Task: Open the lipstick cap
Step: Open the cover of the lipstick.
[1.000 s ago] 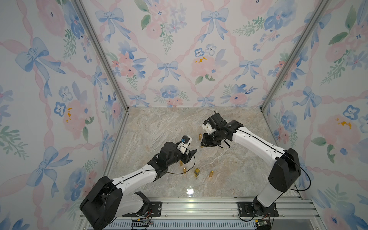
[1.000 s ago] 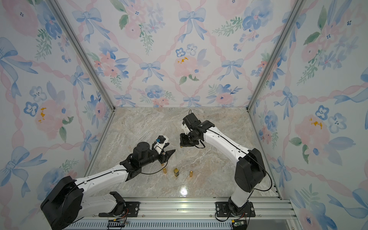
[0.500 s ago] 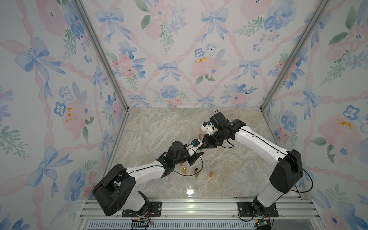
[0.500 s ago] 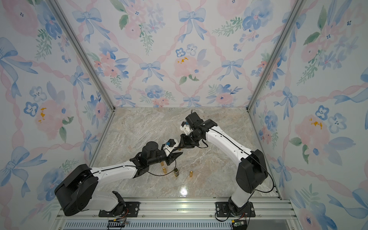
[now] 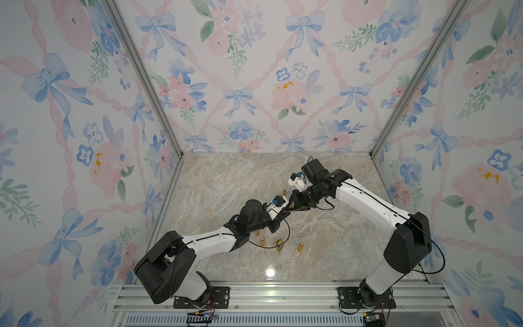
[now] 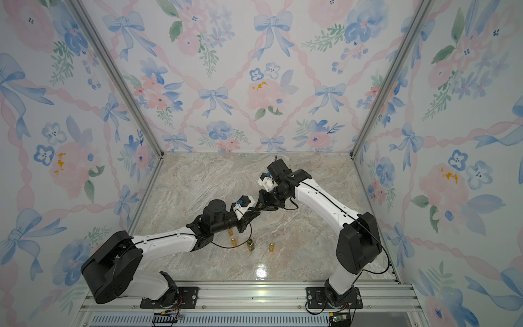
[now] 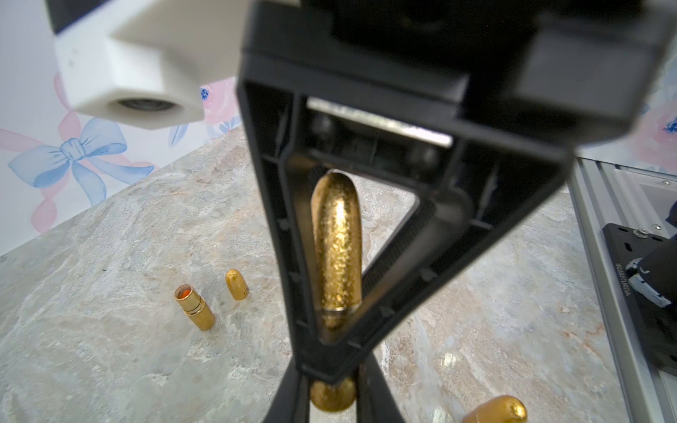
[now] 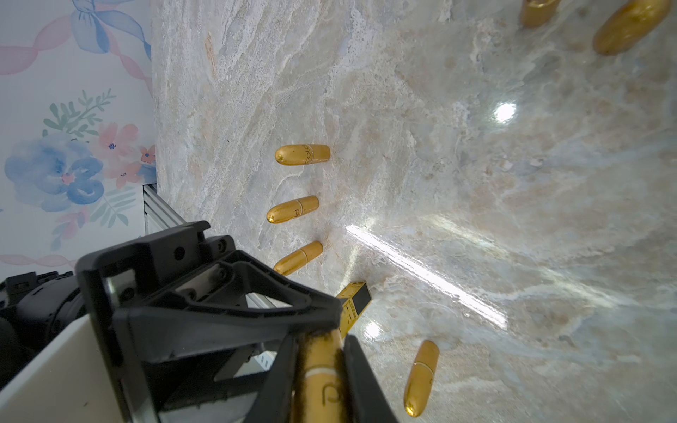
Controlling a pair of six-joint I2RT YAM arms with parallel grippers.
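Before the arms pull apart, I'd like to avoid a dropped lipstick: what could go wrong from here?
1. The right tool seems clamped right at the seam of the gold lipstick, so the cap may not slide off when the left tool pulls.
2. Both grips sit on its shiny, rounded surface; one could slip and drop it.
3. Standing lipsticks lie under the left arm; a fall or a low swing could topple them.

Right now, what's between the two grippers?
Only the gold lipstick, clamped by left gripper and right gripper, tips almost meeting; clearest in left wrist view.
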